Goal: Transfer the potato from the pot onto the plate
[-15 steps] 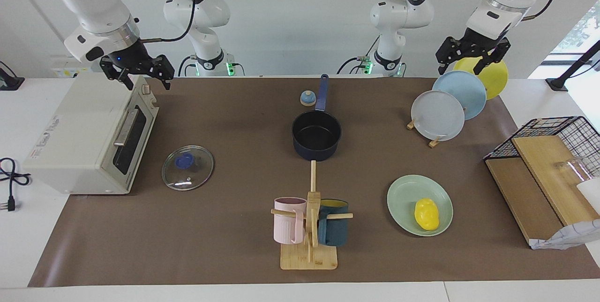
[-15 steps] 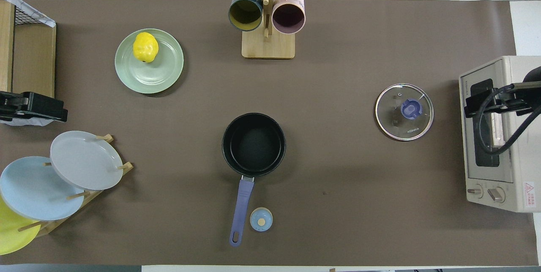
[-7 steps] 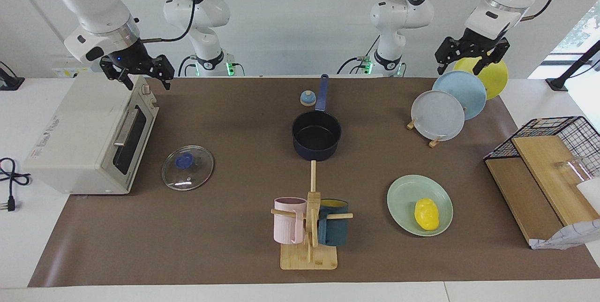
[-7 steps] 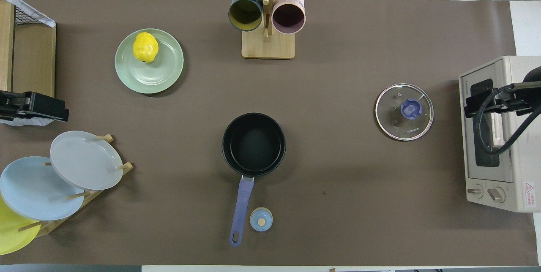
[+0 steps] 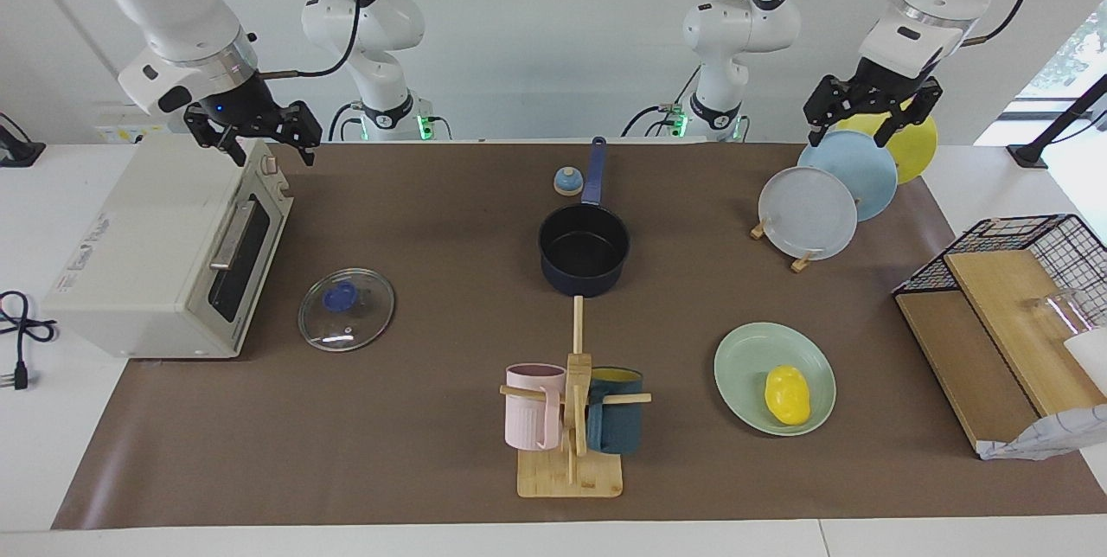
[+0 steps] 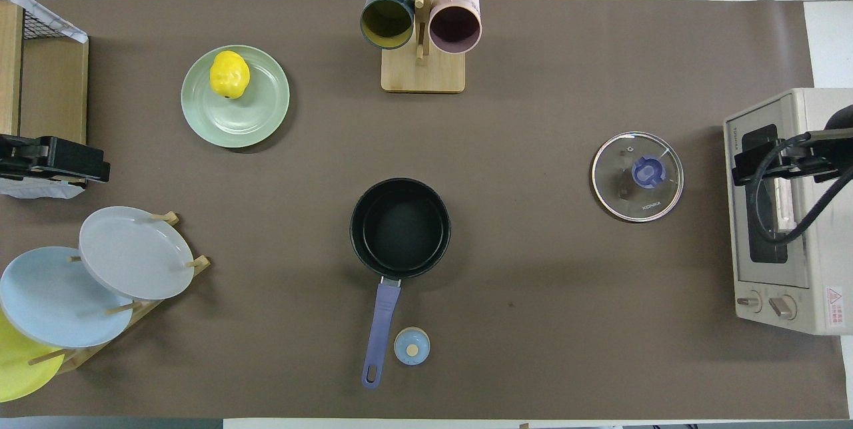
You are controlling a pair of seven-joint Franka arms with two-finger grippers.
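Note:
The yellow potato (image 5: pixel 786 393) (image 6: pixel 229 74) lies on the mint-green plate (image 5: pixel 745 358) (image 6: pixel 256 116), at the plate's edge farthest from the robots. The navy pot (image 5: pixel 584 250) (image 6: pixel 400 226) stands mid-table with nothing in it, its blue handle pointing toward the robots. My left gripper (image 5: pixel 848 135) (image 6: pixel 53 162) hangs open and holds nothing, raised over the rack of plates. My right gripper (image 5: pixel 271 152) (image 6: pixel 773 162) is also open and holds nothing, waiting above the toaster oven.
A glass lid (image 5: pixel 346 309) lies beside the toaster oven (image 5: pixel 164 246). A mug stand (image 5: pixel 571 419) with pink and teal mugs is farthest from the robots. A plate rack (image 5: pixel 809 213), a wire basket with wooden boards (image 5: pixel 1003 315) and a small blue knob (image 5: pixel 566 182) are also there.
My left gripper has shifted a little over the plate rack. The right arm, potato, pot and plate have not moved.

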